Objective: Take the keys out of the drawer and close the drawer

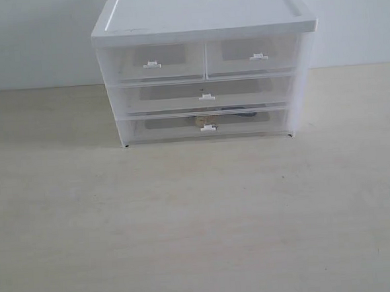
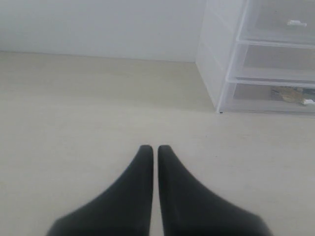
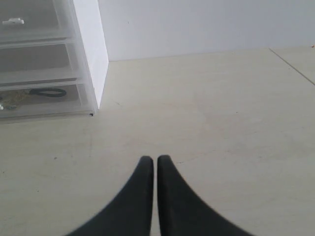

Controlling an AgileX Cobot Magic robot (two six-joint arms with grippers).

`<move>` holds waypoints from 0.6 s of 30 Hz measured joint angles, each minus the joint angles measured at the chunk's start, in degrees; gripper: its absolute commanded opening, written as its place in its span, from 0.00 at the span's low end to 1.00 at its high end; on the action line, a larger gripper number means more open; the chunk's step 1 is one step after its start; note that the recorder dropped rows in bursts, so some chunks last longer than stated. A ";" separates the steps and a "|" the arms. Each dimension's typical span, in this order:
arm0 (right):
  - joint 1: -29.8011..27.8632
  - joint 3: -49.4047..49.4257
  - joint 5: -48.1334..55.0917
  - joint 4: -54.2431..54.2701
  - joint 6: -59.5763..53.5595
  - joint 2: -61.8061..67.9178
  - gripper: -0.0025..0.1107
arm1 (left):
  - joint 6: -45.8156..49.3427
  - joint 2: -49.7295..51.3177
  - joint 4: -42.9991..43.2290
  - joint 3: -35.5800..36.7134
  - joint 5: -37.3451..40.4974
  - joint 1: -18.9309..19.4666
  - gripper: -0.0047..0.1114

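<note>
The drawer (image 1: 161,128) is the lowest, full-width tier of a translucent white cabinet and it is pushed in. Through its front the keys (image 1: 210,119) show as a gold bunch with a dark cord loop beside the tab handle (image 1: 208,128). The left wrist view shows the drawer (image 2: 256,101) and the keys (image 2: 289,94) off to one side; my left gripper (image 2: 155,147) is shut, empty, over bare table. In the right wrist view the drawer (image 3: 49,104) holds the keys (image 3: 15,97) with their black loop (image 3: 47,92); my right gripper (image 3: 155,158) is shut, empty. Neither gripper appears in the exterior view.
The cabinet (image 1: 201,26) stands at the back of a pale wooden table (image 1: 200,225) against a white wall. Above the bottom tier sit a wide middle drawer (image 1: 207,96) and two half-width drawers (image 1: 151,64), all pushed in.
</note>
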 measured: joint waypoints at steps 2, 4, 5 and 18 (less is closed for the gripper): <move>0.00 0.00 0.00 0.00 0.00 0.00 0.02 | 0.00 0.00 0.12 0.00 0.00 0.00 0.08; 0.00 0.00 0.00 0.00 0.00 0.00 0.02 | -1.45 0.00 0.11 0.00 0.00 0.00 0.08; 0.00 0.00 0.00 0.00 0.00 0.00 0.02 | -4.27 0.00 -0.16 -1.14 0.14 0.00 0.08; 0.00 0.00 0.00 0.00 0.00 0.00 0.02 | -7.57 -0.02 -17.93 -13.70 -5.33 0.00 0.08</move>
